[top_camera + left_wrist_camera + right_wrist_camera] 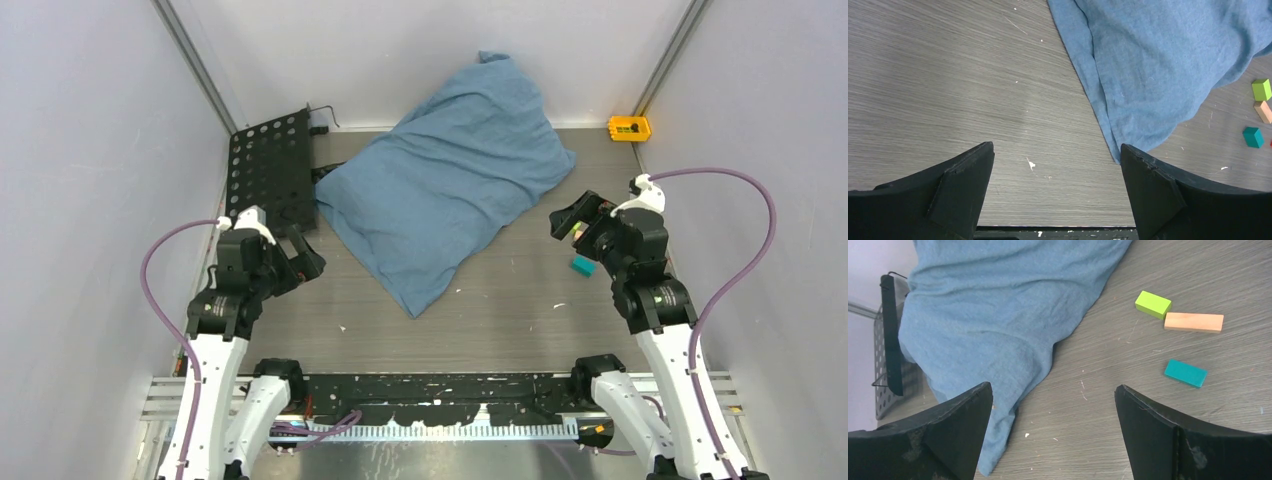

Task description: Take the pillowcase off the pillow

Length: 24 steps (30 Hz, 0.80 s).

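Observation:
The dusty blue pillowcase [450, 190] lies slantwise on the table, plump at the back and tapering to a flat corner at the front. The pillow is hidden inside it. My left gripper [308, 258] hovers left of the case's near edge. It stands open over bare tabletop [1056, 147], with the cloth's front corner [1158, 60] just beyond its right finger. My right gripper [572, 220] hangs to the right of the case. It too is open [1053, 387], with nothing between its fingers. The blue cloth [998, 305] reaches down beside its left finger.
A black perforated rack [268, 170] stands at the back left, touching the case's edge [890, 335]. A green block [1153, 304], a wooden block [1194, 322] and a teal block [1186, 373] lie below the right gripper. A yellow object [629, 128] sits at the back right corner.

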Tool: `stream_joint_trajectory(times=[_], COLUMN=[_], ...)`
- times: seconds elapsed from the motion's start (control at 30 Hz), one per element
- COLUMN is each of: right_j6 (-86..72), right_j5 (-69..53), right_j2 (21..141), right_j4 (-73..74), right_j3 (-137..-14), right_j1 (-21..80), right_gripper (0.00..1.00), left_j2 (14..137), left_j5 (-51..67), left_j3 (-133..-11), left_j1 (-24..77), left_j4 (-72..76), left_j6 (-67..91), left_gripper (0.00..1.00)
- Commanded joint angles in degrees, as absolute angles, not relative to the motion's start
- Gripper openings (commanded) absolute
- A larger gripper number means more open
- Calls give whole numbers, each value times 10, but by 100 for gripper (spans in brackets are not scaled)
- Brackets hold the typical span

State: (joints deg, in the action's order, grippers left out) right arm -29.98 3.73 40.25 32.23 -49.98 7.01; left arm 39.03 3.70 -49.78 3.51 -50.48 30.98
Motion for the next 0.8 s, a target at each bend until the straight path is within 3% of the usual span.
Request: stream_joint_trajectory(times=[0.0,0.27,0.53,0.77], right_j6=[-307,-369,-432,-510], right_j5=[27,-27,-88,-145], right_j2=[395,380,439,506], right_j4=[308,242,168,74], right_j3=[-527,-468,-412,-348], right_j1=[69,69,69,69], right_gripper=[96,97,96,91], left_j2=[379,365,427,522], left_j5=[41,189,203,118], left_j3=[-510,-428,-372,-362], left_j1=[37,37,57,167], left_j4=[-486,-354,-236,-157], left_j6=[316,395,485,510], left_gripper=[100,100,100,99])
